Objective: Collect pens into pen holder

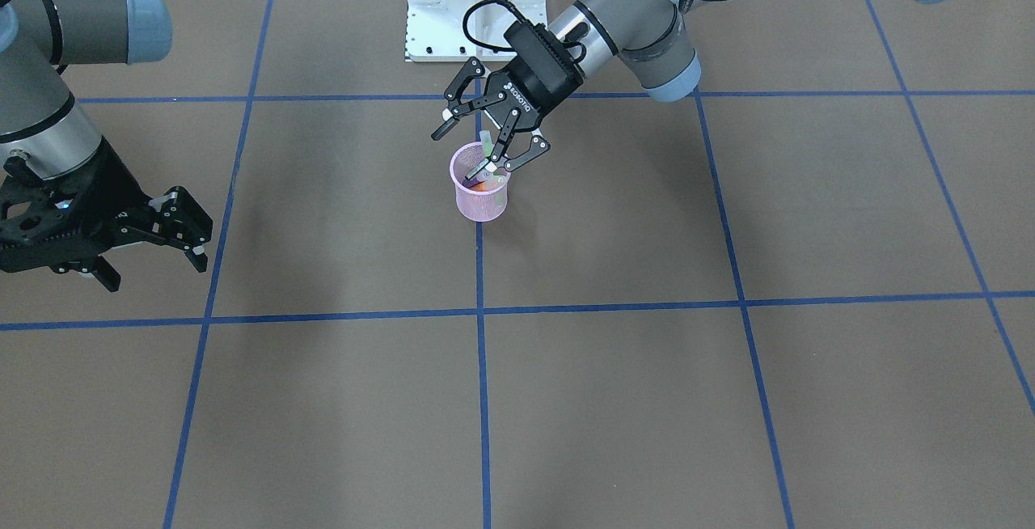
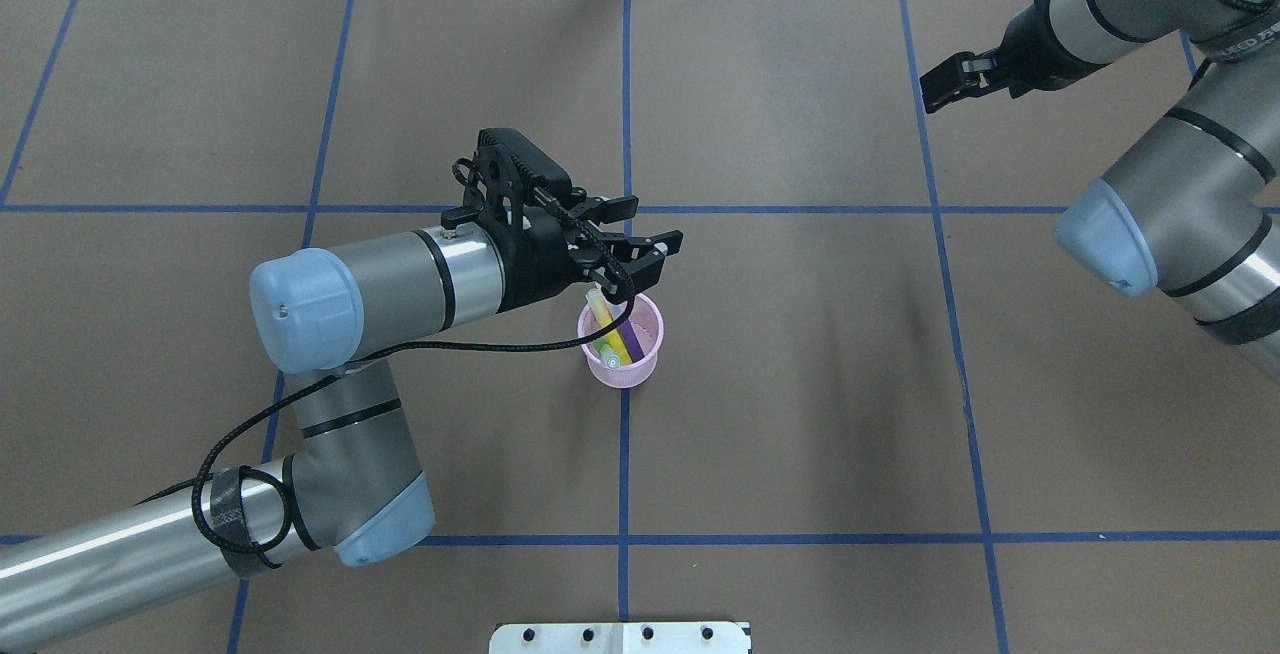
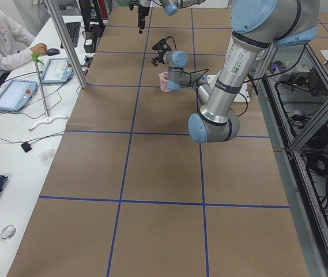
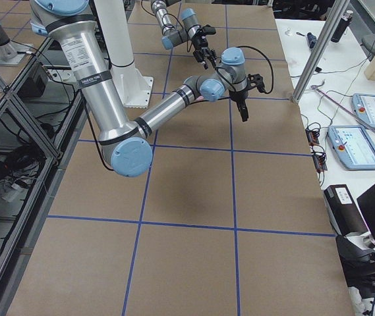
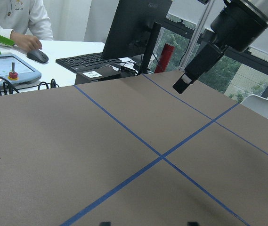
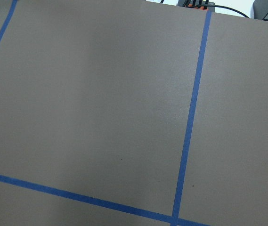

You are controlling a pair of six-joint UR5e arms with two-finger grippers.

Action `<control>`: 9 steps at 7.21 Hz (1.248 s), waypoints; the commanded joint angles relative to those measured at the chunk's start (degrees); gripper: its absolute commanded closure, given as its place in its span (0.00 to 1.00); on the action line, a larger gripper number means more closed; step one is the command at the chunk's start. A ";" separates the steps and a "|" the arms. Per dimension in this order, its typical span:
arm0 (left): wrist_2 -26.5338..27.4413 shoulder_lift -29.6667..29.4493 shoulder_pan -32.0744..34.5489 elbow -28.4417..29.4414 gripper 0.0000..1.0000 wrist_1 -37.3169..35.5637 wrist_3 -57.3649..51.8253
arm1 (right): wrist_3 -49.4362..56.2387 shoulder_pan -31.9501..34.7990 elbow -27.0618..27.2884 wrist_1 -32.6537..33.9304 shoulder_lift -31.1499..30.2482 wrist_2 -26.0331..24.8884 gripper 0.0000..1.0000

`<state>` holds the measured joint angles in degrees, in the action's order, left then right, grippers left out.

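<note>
- We see the left hand (image 1: 465, 151) spread wide and gripping nothing, tilted down over the pen holder (image 1: 481, 205). One fingertip (image 1: 492, 167) hangs at the holder's rim, and the other is out in the air past the rim.
- In the overhead view, this hand comes at the holder from about its 10 o'clock.
- All three task sticks lean inside the holder. The green pen (image 2: 603, 322) has its pale cap poking above the rim close to the lower fingertip. The purple pen (image 2: 630, 341) lies just beside it. Of the orange pen (image 1: 479, 187) we make out only a small patch in the front-facing view.
- The pen holder stands upright on the brown surface (image 2: 800, 384), near the middle. It sits on the blue tape line (image 2: 623, 454) that runs from 12 to 6 in the overhead view.
- The right hand (image 1: 154, 268) hangs well apart, at roughly 2 o'clock from the holder in the overhead view. Its fingers are spread too, and it carries nothing.
- A white base plate (image 2: 620, 639) lies at the holder's 6 o'clock, at the near edge of the surface.
</note>
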<state>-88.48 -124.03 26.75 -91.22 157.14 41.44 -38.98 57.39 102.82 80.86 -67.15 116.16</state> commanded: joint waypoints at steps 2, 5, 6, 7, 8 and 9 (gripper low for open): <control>2.00 1.33 0.41 -0.89 0.00 -0.86 3.64 | 0.84 0.61 0.01 0.00 -0.96 0.82 0.00; -14.09 13.41 11.08 -15.41 0.00 -24.33 2.86 | 8.97 6.39 -0.17 0.18 -5.60 4.67 0.00; -22.70 17.20 17.66 -20.44 0.00 -34.09 2.68 | 13.19 9.29 -0.17 0.26 -7.97 6.43 0.00; -30.01 20.20 22.77 -22.67 0.00 -40.10 -2.89 | 17.93 12.45 -0.34 0.87 -9.91 7.84 0.00; -33.65 25.45 27.52 -23.21 0.00 -42.34 -11.13 | 23.29 15.52 -0.78 1.05 -12.37 8.46 0.00; -35.86 29.59 32.18 -22.35 0.00 -44.97 -22.00 | 24.30 18.69 -1.91 2.10 -14.91 12.04 0.00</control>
<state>-120.02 -99.98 52.78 -113.44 116.29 31.22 -18.12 72.03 101.96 82.00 -78.88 124.93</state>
